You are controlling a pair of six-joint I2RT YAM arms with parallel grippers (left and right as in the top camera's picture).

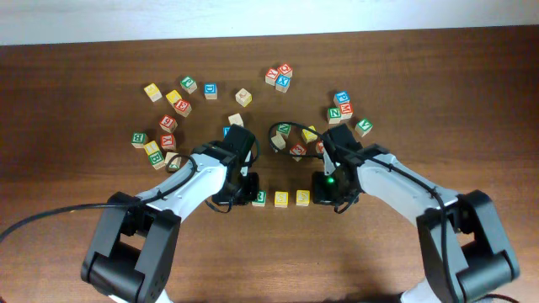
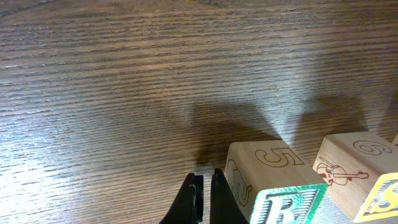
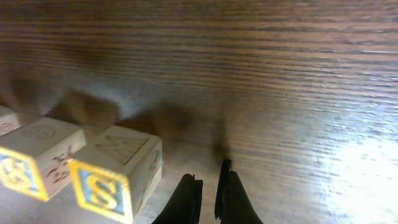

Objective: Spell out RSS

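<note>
Where the counter (image 1: pixel 438 101) carries one row, R cube (image 1: pixel 259 198), middle S cube (image 1: pixel 280 199), end S cube (image 1: pixel 302 198) | left end effector (image 2: pixel 202 194): fully closed, empty, just beside R cube | right end effector (image 3: pixel 209 190): fully closed, empty, just beside end S cube

Colours on the dark brown, grained desk (image 1: pixel 472 101)

The R cube (image 2: pixel 283 208) is faced in green and white, and an orange 5 is outlined on its pale wood. The end S cube (image 3: pixel 102 186) and the middle S cube (image 3: pixel 25 165) are faced with yellow lettering and borders. Red, blue, green and yellow faces are shown by the scattered cubes (image 1: pixel 173 126).
</note>
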